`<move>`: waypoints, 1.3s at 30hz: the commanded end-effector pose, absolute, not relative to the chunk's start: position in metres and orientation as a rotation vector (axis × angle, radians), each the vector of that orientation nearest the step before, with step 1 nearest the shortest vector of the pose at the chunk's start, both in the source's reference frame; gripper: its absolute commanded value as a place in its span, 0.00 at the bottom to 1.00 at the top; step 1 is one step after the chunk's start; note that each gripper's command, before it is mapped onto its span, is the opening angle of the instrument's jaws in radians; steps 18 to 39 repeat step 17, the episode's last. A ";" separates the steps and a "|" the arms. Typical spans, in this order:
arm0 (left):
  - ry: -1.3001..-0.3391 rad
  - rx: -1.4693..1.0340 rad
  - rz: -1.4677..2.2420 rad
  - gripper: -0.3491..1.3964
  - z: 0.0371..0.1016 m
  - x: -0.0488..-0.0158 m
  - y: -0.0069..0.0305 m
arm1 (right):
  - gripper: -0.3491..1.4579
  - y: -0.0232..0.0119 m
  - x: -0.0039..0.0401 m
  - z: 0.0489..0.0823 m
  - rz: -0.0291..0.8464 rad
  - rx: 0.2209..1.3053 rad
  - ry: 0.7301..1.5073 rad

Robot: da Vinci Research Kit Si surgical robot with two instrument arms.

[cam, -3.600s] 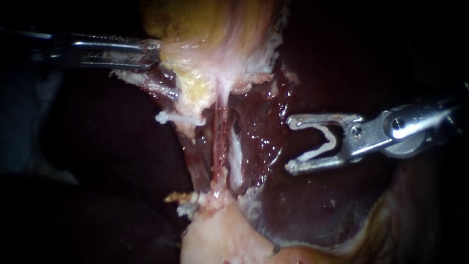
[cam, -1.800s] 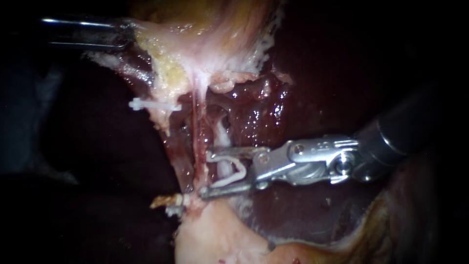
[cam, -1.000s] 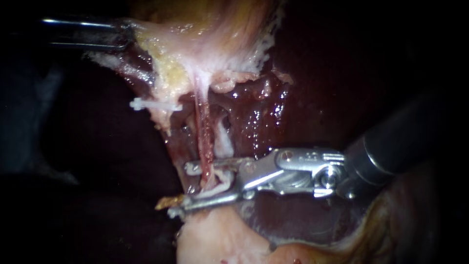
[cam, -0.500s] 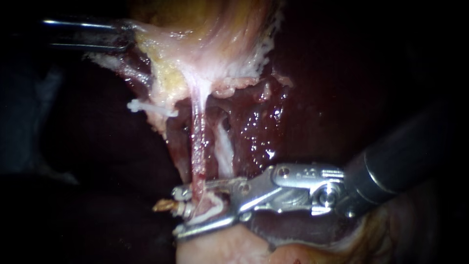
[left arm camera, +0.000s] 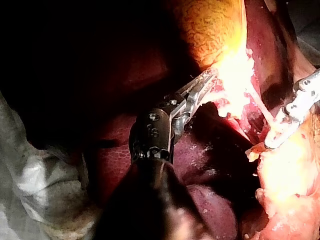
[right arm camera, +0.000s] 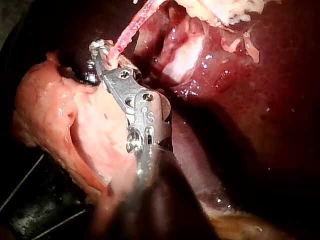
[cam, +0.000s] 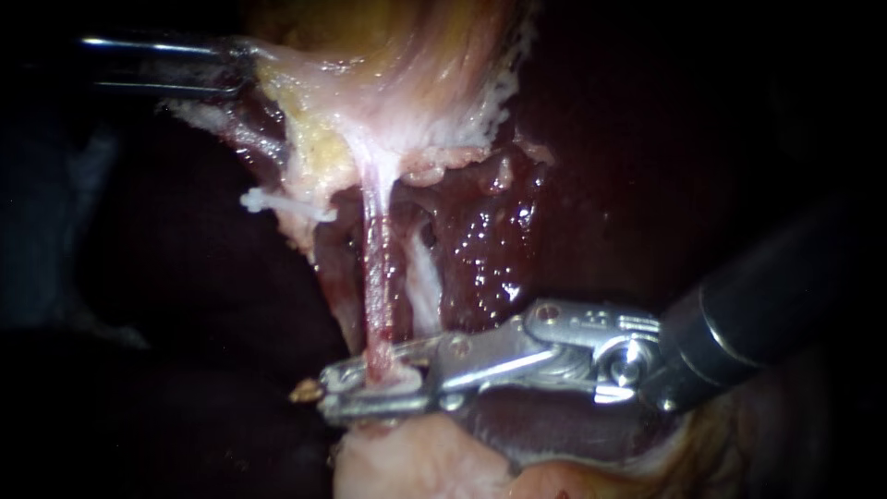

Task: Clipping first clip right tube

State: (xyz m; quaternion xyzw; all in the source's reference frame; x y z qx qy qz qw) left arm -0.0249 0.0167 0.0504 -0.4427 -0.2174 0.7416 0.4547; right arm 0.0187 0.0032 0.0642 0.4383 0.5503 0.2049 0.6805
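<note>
My right instrument (cam: 337,395) comes in from the right, and its jaws lie almost together across the foot of a thin red tube (cam: 377,277). They are shut on a white clip (cam: 388,381) that wraps the tube. In the right wrist view the red tube (right arm camera: 131,27) runs into the same jaws (right arm camera: 101,54). My left instrument (cam: 242,76) is at the upper left, shut on the pale edge of the gallbladder (cam: 397,55), which it holds stretched. The left wrist view shows those jaws (left arm camera: 204,82) on the pale tissue, with the right instrument (left arm camera: 292,112) beyond.
Another white clip (cam: 275,201) sits on tissue left of the red tube. A pale strand (cam: 423,286) runs just right of the tube, over the dark wet liver (cam: 490,240). A pale tissue lump (cam: 407,462) lies right under the right jaws.
The right instrument carried the open clip left, took the red tube between its jaws, slid down to the tube's foot, and its jaws have now closed. The left instrument has moved a little left and up, drawing the tissue with it.
</note>
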 end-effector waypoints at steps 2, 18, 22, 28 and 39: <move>-0.537 -1.092 1.829 0.00 0.0505 -0.0250 0.0167 | 0.00 0.0033 0.0184 0.0645 0.457 0.990 1.237; -0.537 -1.092 1.829 0.00 0.0506 -0.0250 0.0168 | 0.00 0.0031 0.0183 0.0648 0.450 0.984 1.217; -0.537 -1.092 1.829 0.00 0.0506 -0.0250 0.0168 | 0.00 0.0031 0.0183 0.0648 0.450 0.984 1.217; -0.537 -1.092 1.829 0.00 0.0506 -0.0250 0.0168 | 0.00 0.0031 0.0183 0.0648 0.450 0.984 1.217; -0.537 -1.092 1.829 0.00 0.0506 -0.0250 0.0168 | 0.00 0.0031 0.0183 0.0648 0.450 0.984 1.217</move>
